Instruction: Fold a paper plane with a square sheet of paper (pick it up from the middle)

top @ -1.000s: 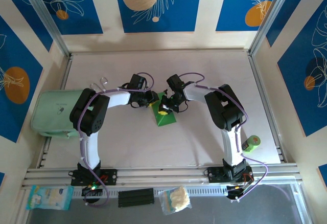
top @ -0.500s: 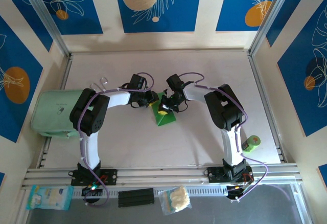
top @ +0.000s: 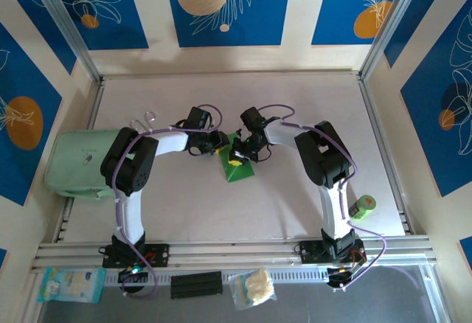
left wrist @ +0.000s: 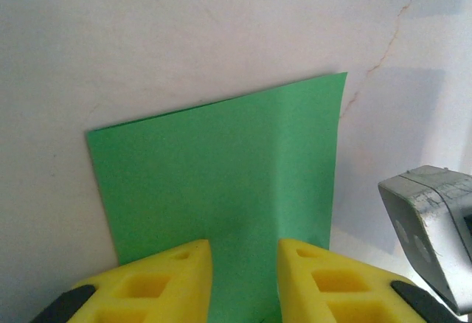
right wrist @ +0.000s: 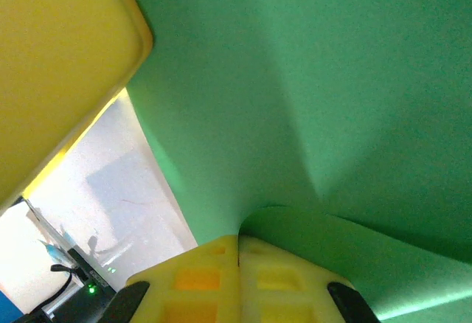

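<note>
Here, mid-table (top: 295,94), the square sheet of paper (top: 240,169) lies between both arms; the right gripper (right wrist: 237,245) is closed, pinching a raised fold of it; the left gripper (left wrist: 245,253) holds its fingers apart over the sheet's left edge.

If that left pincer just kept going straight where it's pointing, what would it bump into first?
Most likely the green paper, which sits directly ahead of the left pincer and between its parted jaws; depth is hard to judge.
</note>
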`<state>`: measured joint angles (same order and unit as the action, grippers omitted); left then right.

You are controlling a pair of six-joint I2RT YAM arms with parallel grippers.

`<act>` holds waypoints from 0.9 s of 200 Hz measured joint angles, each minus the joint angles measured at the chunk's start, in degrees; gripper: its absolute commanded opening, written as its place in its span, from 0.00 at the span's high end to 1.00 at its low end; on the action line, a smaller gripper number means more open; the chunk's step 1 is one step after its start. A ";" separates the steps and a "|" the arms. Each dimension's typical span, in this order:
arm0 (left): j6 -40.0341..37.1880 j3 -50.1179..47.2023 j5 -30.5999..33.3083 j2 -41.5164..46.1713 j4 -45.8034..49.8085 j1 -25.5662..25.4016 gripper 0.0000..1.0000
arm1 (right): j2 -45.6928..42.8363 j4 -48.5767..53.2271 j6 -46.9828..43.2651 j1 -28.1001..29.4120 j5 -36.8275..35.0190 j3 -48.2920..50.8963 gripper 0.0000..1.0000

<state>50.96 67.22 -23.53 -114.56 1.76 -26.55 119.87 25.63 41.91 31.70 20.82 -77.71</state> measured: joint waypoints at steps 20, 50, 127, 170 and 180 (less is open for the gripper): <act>-0.02 0.07 0.00 0.00 0.15 0.00 0.68 | 0.13 0.39 -0.15 0.00 -0.02 -0.28 1.00; -0.04 1.11 0.04 0.02 1.97 0.09 0.68 | 0.37 0.74 -0.17 0.00 0.15 -0.61 0.97; 0.02 1.95 2.43 5.22 6.47 4.55 0.66 | 0.63 0.17 0.00 -0.13 1.70 -1.09 0.65; 0.02 0.50 4.20 10.23 6.73 6.19 0.66 | 0.63 -0.70 0.52 -0.22 3.43 -1.33 0.55; 0.02 -0.17 4.28 11.17 6.78 6.19 0.66 | 0.63 -0.74 0.55 -0.22 3.52 -1.36 0.55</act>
<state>50.98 67.05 -19.25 -103.39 8.54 -20.36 120.51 24.88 42.46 31.48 24.34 -79.07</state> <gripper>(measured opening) 0.342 0.449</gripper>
